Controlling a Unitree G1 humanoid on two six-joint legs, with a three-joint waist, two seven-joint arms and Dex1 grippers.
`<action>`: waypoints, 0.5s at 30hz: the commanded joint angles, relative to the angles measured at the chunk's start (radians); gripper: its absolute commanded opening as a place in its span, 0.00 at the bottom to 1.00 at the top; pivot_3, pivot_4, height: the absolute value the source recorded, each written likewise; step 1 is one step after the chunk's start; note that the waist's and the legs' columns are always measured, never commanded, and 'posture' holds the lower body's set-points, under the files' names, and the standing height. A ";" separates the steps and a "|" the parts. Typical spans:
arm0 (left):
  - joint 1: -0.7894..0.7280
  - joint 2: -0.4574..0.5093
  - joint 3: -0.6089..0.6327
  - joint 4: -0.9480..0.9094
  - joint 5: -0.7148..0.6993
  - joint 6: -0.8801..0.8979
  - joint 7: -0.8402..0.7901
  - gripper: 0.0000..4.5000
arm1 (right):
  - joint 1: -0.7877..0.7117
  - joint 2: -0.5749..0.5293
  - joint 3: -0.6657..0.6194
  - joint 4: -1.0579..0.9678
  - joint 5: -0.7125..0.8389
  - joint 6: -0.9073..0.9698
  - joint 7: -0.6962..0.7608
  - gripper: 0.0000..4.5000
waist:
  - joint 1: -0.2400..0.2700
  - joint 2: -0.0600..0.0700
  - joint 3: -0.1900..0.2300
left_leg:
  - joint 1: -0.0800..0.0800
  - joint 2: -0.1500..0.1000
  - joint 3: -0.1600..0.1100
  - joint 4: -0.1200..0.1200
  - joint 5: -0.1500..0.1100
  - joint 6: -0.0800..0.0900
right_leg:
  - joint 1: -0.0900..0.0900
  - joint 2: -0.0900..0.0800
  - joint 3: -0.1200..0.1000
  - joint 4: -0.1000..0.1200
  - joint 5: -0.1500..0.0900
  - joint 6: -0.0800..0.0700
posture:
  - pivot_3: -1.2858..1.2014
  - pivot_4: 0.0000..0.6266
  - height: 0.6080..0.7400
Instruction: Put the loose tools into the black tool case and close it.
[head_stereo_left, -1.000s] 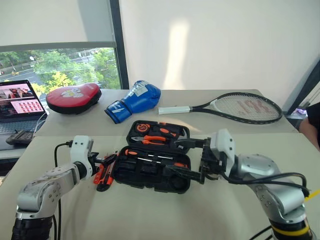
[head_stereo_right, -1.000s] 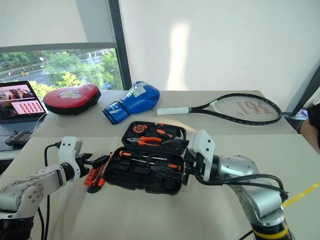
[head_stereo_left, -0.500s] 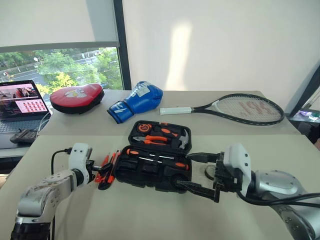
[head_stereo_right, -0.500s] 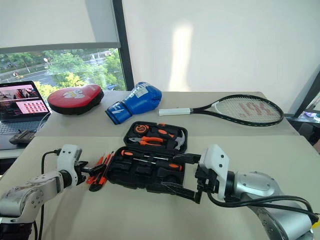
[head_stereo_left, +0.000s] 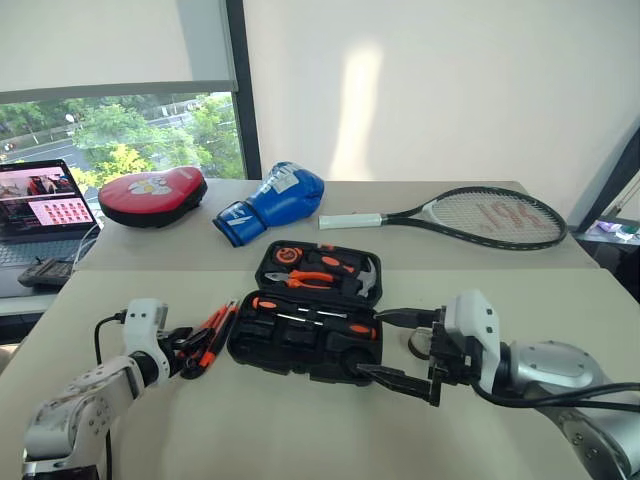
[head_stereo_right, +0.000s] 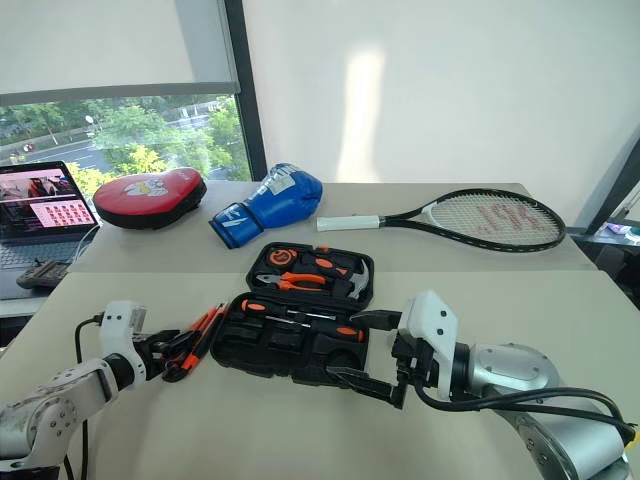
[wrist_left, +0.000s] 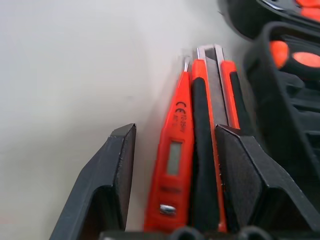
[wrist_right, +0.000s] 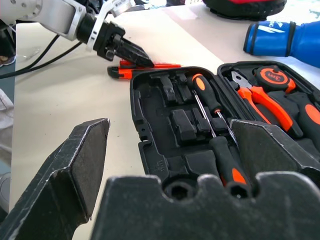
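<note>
The black tool case (head_stereo_left: 305, 335) lies open on the desk (head_stereo_left: 300, 430), and two screwdrivers (wrist_right: 212, 117) are seen in its slots from the right wrist. At its 9 o'clock lie the orange tester (wrist_left: 172, 165) and the knife (wrist_left: 212, 125), touching each other. From the left wrist, the left claw (wrist_left: 172, 175) is seen part spread around both. The right claw (head_stereo_left: 400, 350) is spread wide at the case's 4 o'clock, holding nothing.

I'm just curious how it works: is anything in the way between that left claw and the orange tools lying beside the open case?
Nothing visible. The left gripper already straddles the slim orange tester screwdriver and the orange-black utility knife on the table, jaws apart. The open black tool case lies right beside them.
</note>
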 joint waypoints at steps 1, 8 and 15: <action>0.021 0.034 0.003 -0.015 0.021 -0.021 -0.031 0.59 | -0.017 -0.007 -0.003 -0.008 -0.007 -0.034 -0.001 1.00 | 0.001 0.000 0.000 | 0.000 0.000 0.000 0.000 0.000 0.000 | 0.000 0.000 0.000 0.000 0.000 0.000 | 0.52 0.24 1.00; -0.039 0.022 0.064 -0.020 -0.078 -0.008 -0.076 0.59 | -0.021 -0.007 0.004 -0.004 -0.017 -0.037 -0.003 1.00 | 0.002 -0.003 0.002 | 0.000 0.000 0.000 0.000 0.000 0.000 | 0.000 -0.001 0.000 0.000 0.000 0.000 | 0.52 0.24 1.00; -0.008 0.071 0.032 0.008 -0.006 -0.020 -0.066 0.59 | -0.028 -0.005 0.011 -0.002 -0.019 -0.034 -0.010 1.00 | 0.001 -0.003 0.002 | 0.000 0.000 0.000 0.000 0.000 0.000 | 0.000 0.000 0.000 0.000 0.000 0.000 | 0.52 0.24 1.00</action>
